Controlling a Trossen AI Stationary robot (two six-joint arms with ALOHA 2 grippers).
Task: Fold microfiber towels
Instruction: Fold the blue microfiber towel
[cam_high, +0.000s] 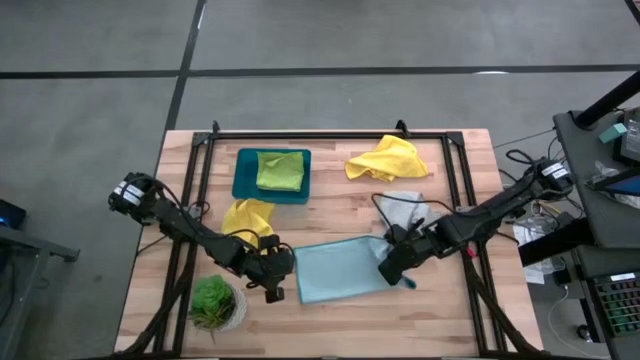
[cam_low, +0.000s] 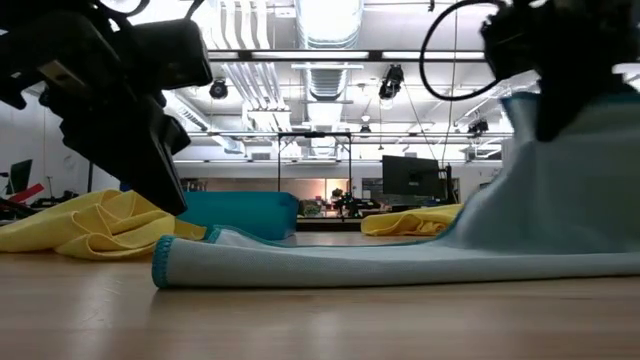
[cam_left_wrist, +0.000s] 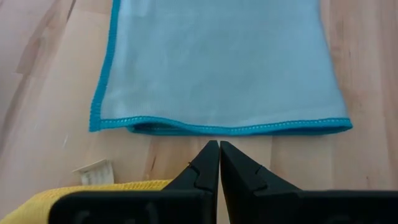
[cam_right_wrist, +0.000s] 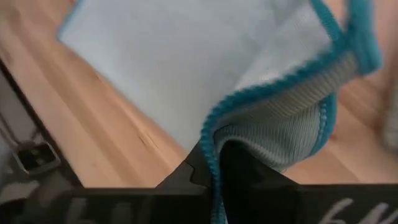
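Two tools work our light blue towel (cam_high: 338, 268), which lies at six o'clock on the surface (cam_high: 330, 315). Our right tool (cam_high: 392, 270) pinches its three o'clock edge, lifted. We judge that edge could slip, since only the hem is caught, spoiling the fold. Our left tool (cam_high: 272, 290), pressed together and empty, sits just beside the nine o'clock edge.
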